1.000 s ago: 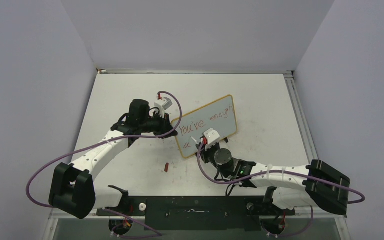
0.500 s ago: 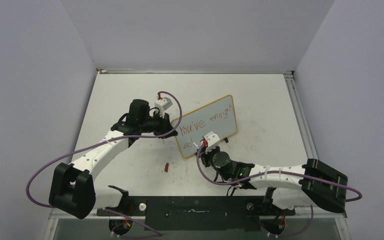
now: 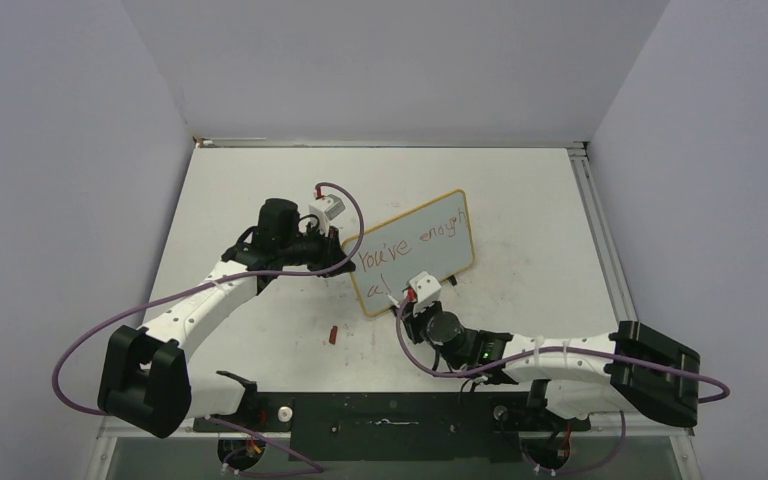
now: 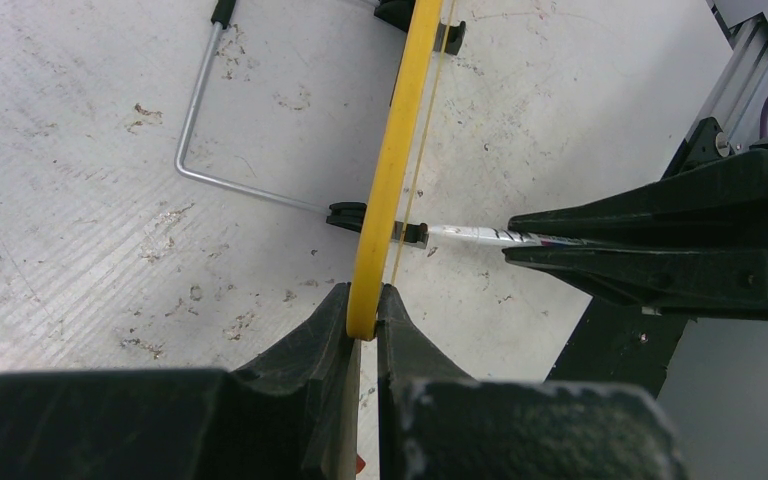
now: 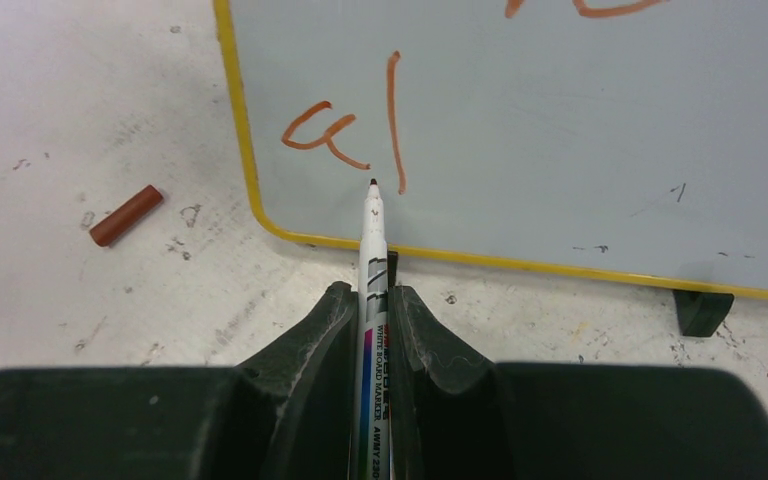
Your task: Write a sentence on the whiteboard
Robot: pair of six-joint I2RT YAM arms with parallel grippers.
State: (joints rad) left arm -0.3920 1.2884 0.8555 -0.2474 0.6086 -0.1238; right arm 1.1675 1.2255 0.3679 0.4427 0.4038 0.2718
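Observation:
The whiteboard [image 3: 430, 230] stands propped at a tilt in mid-table, yellow rim, grey-white face. My left gripper [image 3: 344, 264] is shut on its left rim [image 4: 385, 190]. The sentence [image 3: 415, 245] in red reads "You've enough" on the top line, and "al" [image 5: 345, 135] starts the lower line. My right gripper [image 3: 407, 300] is shut on a white marker [image 5: 372, 250], tip at the board face just below the "al" strokes. That marker also shows in the left wrist view [image 4: 470, 234], held by the right fingers [image 4: 660, 240].
The red marker cap [image 3: 332, 334] lies on the table left of my right arm, also in the right wrist view [image 5: 125, 215]. The board's wire stand [image 4: 200, 140] and black feet [image 5: 702, 312] rest on the scuffed tabletop [image 3: 260, 330].
My right gripper has drawn back toward the near edge with the marker, and an "l" stroke now stands after the "a". The left arm and board have not moved.

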